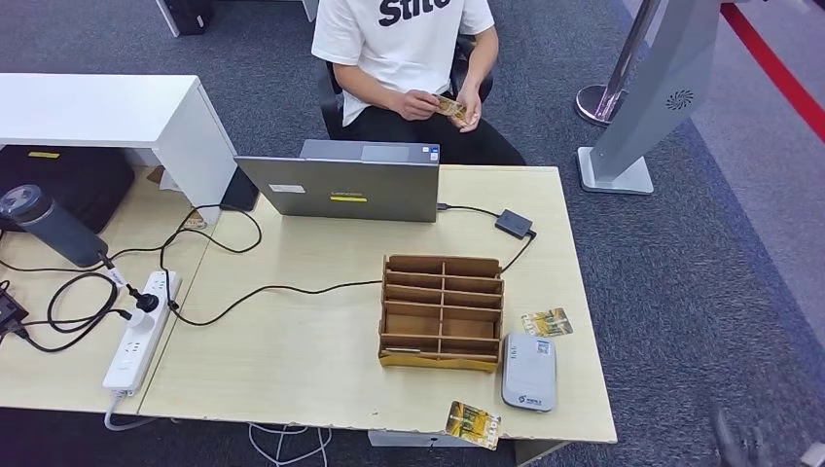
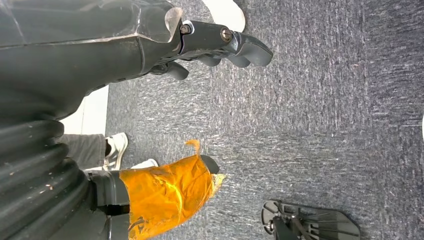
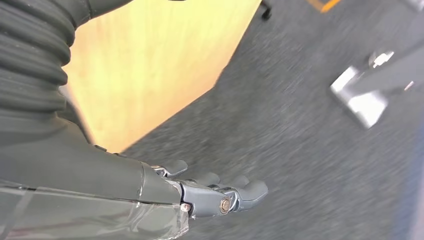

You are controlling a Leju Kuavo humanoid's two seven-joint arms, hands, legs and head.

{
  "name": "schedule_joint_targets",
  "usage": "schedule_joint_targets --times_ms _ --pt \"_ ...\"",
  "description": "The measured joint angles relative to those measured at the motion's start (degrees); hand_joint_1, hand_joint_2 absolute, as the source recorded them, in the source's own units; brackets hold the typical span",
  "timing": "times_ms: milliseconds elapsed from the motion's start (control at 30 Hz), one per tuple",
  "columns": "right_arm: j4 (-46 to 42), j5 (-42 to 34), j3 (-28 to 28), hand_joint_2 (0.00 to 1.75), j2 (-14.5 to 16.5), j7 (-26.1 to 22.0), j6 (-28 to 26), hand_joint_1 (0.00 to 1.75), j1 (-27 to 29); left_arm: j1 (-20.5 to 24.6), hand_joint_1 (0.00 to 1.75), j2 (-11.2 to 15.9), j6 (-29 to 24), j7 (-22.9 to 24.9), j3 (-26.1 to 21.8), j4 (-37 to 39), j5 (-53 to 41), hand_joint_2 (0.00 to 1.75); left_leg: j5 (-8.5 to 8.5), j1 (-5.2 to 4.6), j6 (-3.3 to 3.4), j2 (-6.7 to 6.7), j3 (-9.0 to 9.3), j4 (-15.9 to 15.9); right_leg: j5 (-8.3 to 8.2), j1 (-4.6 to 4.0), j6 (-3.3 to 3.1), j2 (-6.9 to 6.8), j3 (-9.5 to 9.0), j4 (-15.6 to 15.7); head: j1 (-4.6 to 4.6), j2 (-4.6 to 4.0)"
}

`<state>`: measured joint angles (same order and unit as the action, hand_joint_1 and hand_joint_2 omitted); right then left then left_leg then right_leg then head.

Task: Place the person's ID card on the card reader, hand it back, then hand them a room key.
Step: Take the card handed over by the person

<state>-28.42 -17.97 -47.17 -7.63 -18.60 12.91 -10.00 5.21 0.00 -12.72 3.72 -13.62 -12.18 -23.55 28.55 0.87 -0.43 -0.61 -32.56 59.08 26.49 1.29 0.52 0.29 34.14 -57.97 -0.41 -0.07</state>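
Note:
A seated person in a white T-shirt holds a yellowish ID card [image 1: 449,107] in both hands behind the table. The grey-white card reader [image 1: 528,372] lies near the table's front right corner. One patterned card [image 1: 546,322] lies just beyond it, and another card [image 1: 473,424] overhangs the front edge. My left hand [image 2: 210,40] hangs over grey carpet, fingers apart and empty, its thumb [image 2: 165,192] wrapped in orange tape. My right hand [image 3: 200,192] is also empty, fingers stretched out above the carpet beside the table's [image 3: 145,60] edge.
A wooden slotted organizer [image 1: 442,311] stands left of the reader. A grey laptop [image 1: 340,183] sits at the far edge, cabled to a small black box [image 1: 514,224]. A power strip [image 1: 141,331] and cables lie at the left. A grey stand base [image 1: 615,170] is on the floor at the right.

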Motion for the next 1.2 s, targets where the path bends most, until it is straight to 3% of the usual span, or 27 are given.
schedule_joint_targets --times_ms 433,833,1200 --pt "-23.19 11.1 4.88 1.75 5.86 -6.01 1.35 0.0 0.78 -0.69 0.0 -0.36 0.9 -0.05 -1.24 0.01 -0.31 1.75 0.0 0.0 0.0 0.02 0.01 0.0 0.0 0.0 0.0 0.03 -0.01 -0.01 0.02 0.0" --pt "-40.03 26.05 19.64 1.75 8.66 -8.68 -4.36 0.0 0.12 -1.02 0.0 -1.12 3.34 0.17 -2.31 0.01 -2.1 1.75 -0.01 0.0 -0.02 0.02 0.01 0.0 0.0 0.0 0.0 0.04 -0.02 -0.03 0.01 0.0" --pt "-43.46 42.68 32.94 1.75 9.99 -5.04 -10.64 0.0 -6.69 -0.83 0.0 -1.84 5.68 0.53 -2.35 0.01 -5.35 1.75 -0.04 0.0 -0.02 0.0 0.06 0.0 -0.02 0.0 -0.01 0.04 -0.04 -0.05 0.01 0.0"
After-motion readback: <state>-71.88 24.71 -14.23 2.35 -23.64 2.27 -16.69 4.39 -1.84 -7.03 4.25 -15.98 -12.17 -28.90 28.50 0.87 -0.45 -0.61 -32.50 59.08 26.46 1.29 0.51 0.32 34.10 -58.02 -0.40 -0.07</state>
